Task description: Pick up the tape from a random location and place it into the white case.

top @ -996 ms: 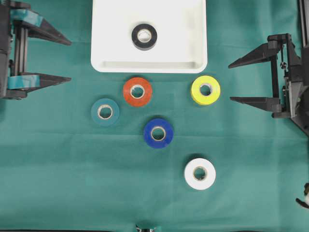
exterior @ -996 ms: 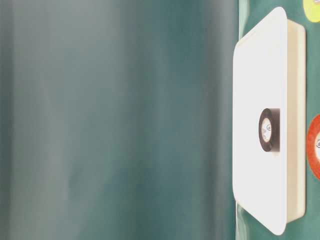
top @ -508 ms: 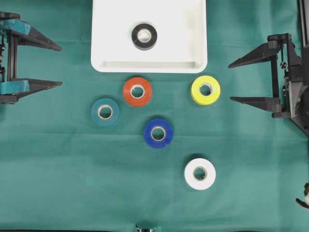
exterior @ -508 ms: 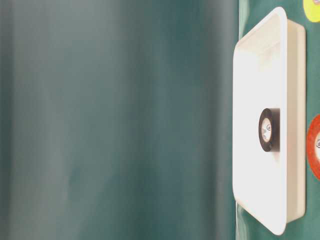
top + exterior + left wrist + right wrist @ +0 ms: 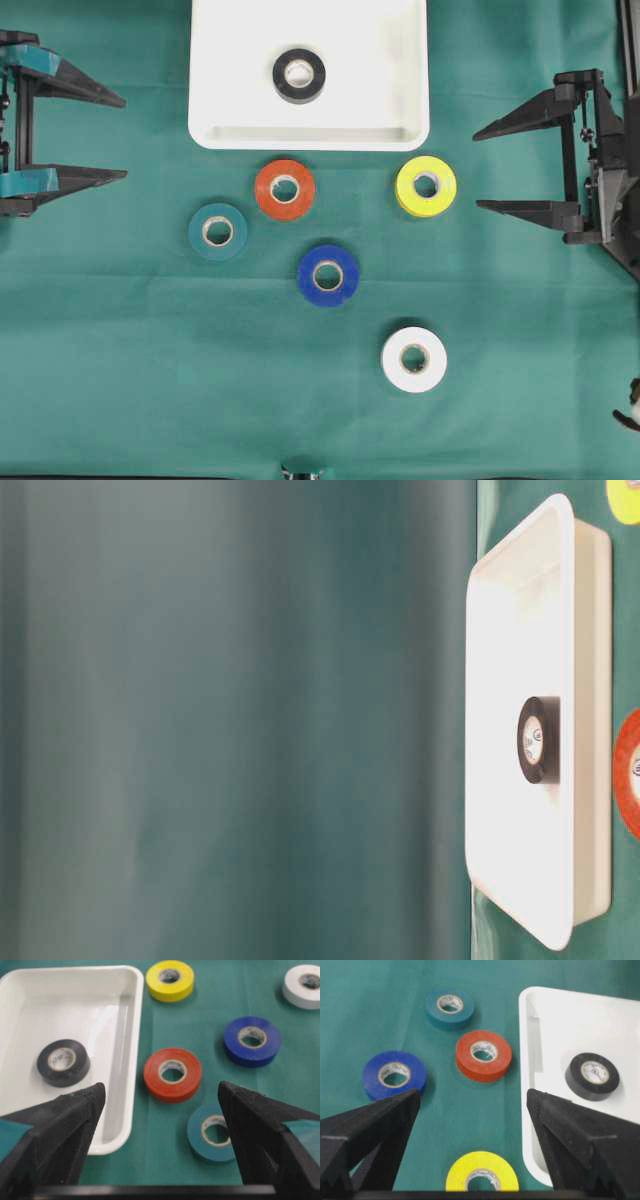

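Note:
The white case lies at the top middle of the green cloth, and a black tape roll rests flat inside it. In front of the case lie an orange roll, a yellow roll, a teal roll, a blue roll and a white roll. My left gripper hangs open at the far left edge, holding nothing. At the far right my right gripper is open and empty too. Both stand well away from every roll.
Green cloth covers the whole table. The table-level view shows the case on its side with the black roll in it, plus slivers of the orange roll and the yellow roll.
My left gripper has drawn back toward the left edge and stayed open. The right gripper and all the rolls are where they were.

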Controlling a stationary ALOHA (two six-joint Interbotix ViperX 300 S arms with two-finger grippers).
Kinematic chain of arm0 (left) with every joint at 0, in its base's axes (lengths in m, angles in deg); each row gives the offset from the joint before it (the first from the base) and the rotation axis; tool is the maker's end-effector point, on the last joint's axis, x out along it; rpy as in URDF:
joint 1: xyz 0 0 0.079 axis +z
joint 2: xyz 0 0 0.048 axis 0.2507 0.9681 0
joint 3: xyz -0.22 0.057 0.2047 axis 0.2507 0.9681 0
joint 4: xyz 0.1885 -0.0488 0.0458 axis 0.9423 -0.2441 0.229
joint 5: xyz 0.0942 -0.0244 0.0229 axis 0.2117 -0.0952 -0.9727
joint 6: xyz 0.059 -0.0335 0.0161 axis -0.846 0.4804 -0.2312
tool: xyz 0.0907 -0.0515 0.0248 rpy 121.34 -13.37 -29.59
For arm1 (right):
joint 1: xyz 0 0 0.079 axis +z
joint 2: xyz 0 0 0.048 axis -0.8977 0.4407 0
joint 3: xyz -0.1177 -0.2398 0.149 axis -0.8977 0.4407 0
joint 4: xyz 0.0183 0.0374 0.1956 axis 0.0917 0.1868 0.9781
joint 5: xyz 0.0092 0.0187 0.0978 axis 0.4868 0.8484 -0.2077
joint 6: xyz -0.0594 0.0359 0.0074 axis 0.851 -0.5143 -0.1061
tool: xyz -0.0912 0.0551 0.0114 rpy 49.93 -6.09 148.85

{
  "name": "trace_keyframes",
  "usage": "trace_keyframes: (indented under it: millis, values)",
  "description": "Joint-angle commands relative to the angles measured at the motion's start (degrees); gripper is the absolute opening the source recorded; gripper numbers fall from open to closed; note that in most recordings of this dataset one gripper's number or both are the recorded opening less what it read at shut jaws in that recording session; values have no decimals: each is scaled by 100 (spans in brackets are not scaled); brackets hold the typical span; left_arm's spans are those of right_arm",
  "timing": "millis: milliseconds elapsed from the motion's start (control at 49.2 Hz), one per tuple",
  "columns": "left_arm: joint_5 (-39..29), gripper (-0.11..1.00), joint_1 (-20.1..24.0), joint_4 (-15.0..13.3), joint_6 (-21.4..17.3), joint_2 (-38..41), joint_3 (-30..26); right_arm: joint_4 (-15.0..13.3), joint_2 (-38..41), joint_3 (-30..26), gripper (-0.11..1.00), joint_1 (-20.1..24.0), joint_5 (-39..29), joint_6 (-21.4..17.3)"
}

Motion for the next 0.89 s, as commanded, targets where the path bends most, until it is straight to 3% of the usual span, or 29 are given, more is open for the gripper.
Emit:
trace_keyframes:
  millis: [0,874]
  values:
    - [53,94,-9,-18,9,26,-79,-9,18,-158,92,-9,26,0]
    - [53,94,-9,-18,9,26,-79,-9,18,-167,92,-185,35,0]
